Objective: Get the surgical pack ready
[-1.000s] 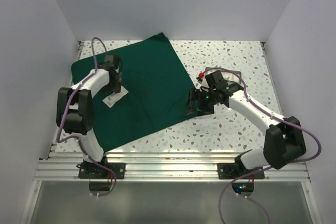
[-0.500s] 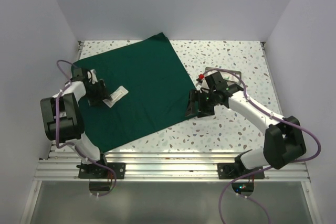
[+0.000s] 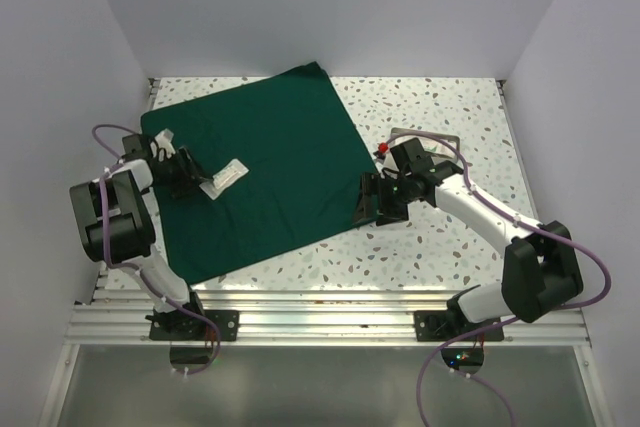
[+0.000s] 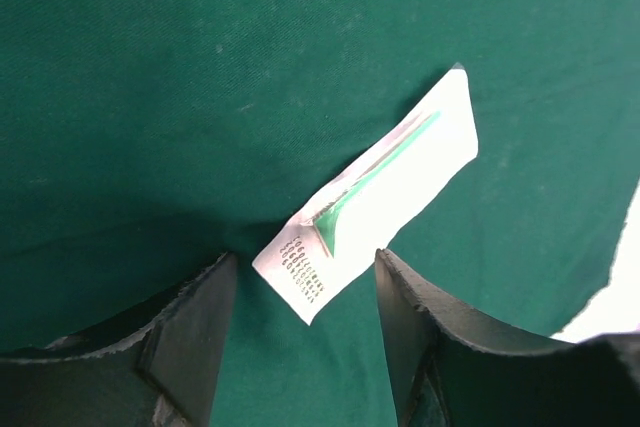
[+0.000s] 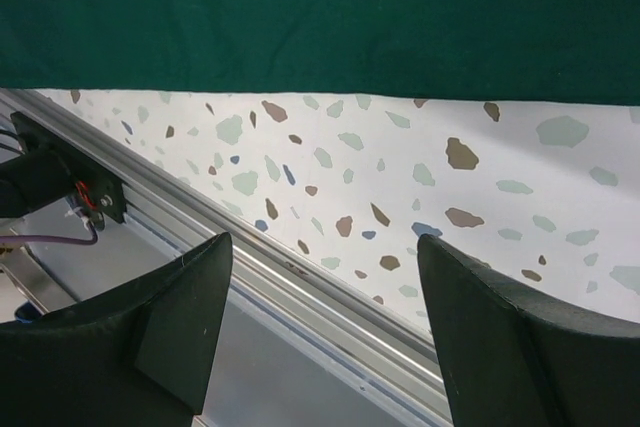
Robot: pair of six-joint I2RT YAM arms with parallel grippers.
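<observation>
Table [image 3: 430,107] carries everything. Drape [image 3: 280,167] lies spread flat on it, under the left gripper [image 3: 190,175] and ending just ahead of the right gripper [image 3: 372,203]. We read the drape as the wrap base, laid out so the contents can go on top.

Right wrist view: the cloth [image 5: 320,7] fills the far field, with bare terrazzo [image 5: 450,177] below the fingers. The right gripper [image 5: 322,247] has its jaws wide apart with nothing between them, and it sits low beside the drape's edge. That could be parked or staged to take the edge for a fold; we can't tell which.

The left gripper [image 4: 305,267] also has its jaws apart and isn't clamped on anything. The packet [image 3: 224,178] lies flat on the drape [image 4: 200,67] directly ahead of it. The packet's [image 4: 370,192] near end sits right between the fingertips. Our call is that it's pack content laid on the cloth, with no grip on it now.

Around:
- Rail [image 5: 300,277] runs along the near side of the right gripper.
- A steel-framed thing [image 3: 450,139] sits behind the right gripper by its wrist. It's likely the tray, and it's mostly hidden by the arm.
- A small red item [image 3: 381,147] is beside it, too small to identify.
- We see no scissors or gauze.

In the way: the right arm covers the tray, so nothing comes out of there until that arm shifts. We see no obstruction between the left jaws and the packet.
</observation>
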